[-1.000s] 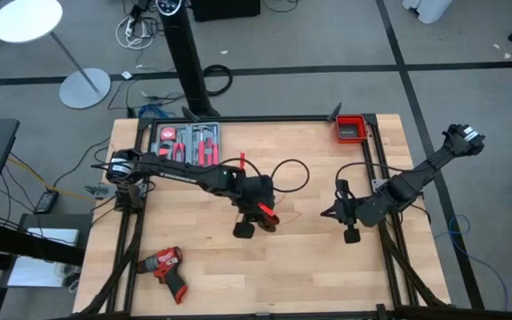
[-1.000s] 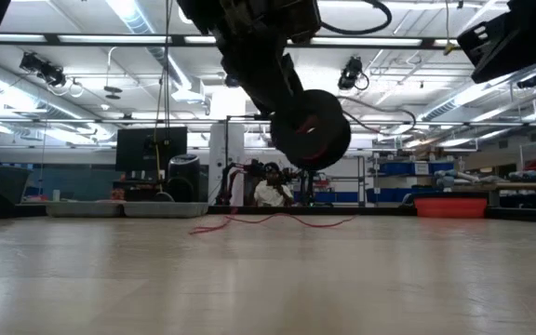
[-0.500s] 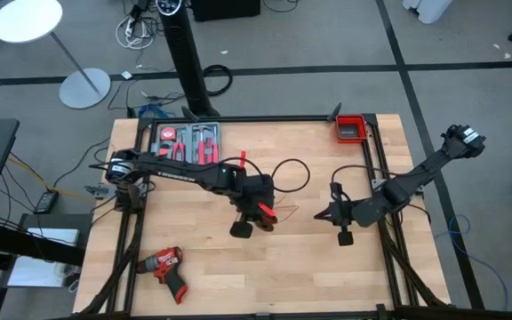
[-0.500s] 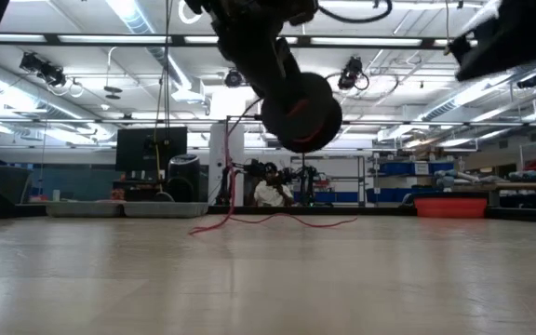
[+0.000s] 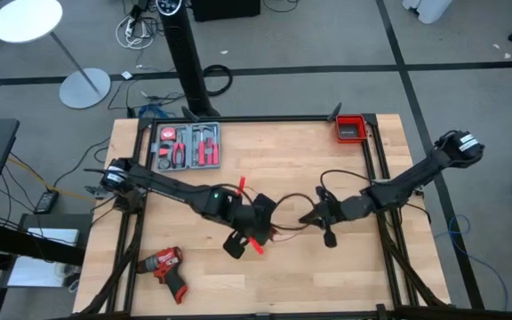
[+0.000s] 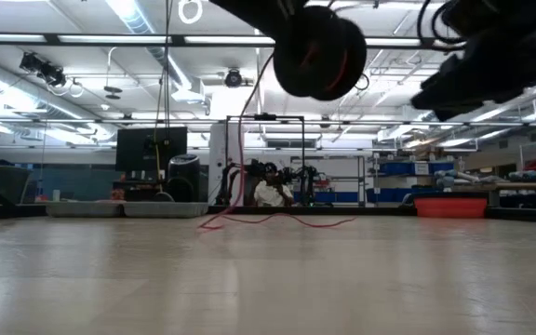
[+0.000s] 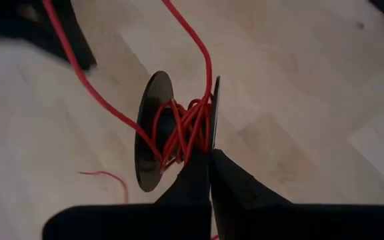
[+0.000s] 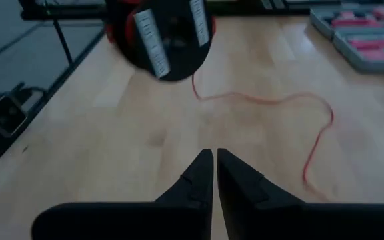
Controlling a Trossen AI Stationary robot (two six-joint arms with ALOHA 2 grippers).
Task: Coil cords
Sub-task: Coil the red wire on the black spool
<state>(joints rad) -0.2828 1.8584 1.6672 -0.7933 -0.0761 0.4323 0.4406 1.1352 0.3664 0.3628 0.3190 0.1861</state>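
Note:
A black spool (image 6: 319,51) wound with the thin red wire (image 7: 185,130) hangs high above the table's middle. My left gripper (image 7: 209,159) is shut on it; it shows in the high view as my left gripper (image 5: 258,229). From the spool the red wire (image 6: 242,158) drops to the table. Its loose length (image 8: 312,133) lies in curves on the wood. My right gripper (image 8: 215,157) hovers just right of the spool (image 8: 169,37), pointing at it, fingers shut on nothing. It shows in the high view as my right gripper (image 5: 308,218). My left gripper pinches the rim of one spool flange (image 7: 214,137) between its two fingers. The fingers slant downward. The spool is lifted clear of the table, and the red wire trails from it down to the wood.
A tray of red-handled tools (image 5: 187,147) sits at the far left, a red bin (image 5: 351,128) at the far right corner, and a red drill (image 5: 165,267) near the left front. Bare wood lies under both grippers.
My left gripper has risen with the spool, rolled, and gone toward the table's near edge. A stretch of red wire now hangs upright from the spool to the table. My right gripper has moved left toward the spool and sunk lower.

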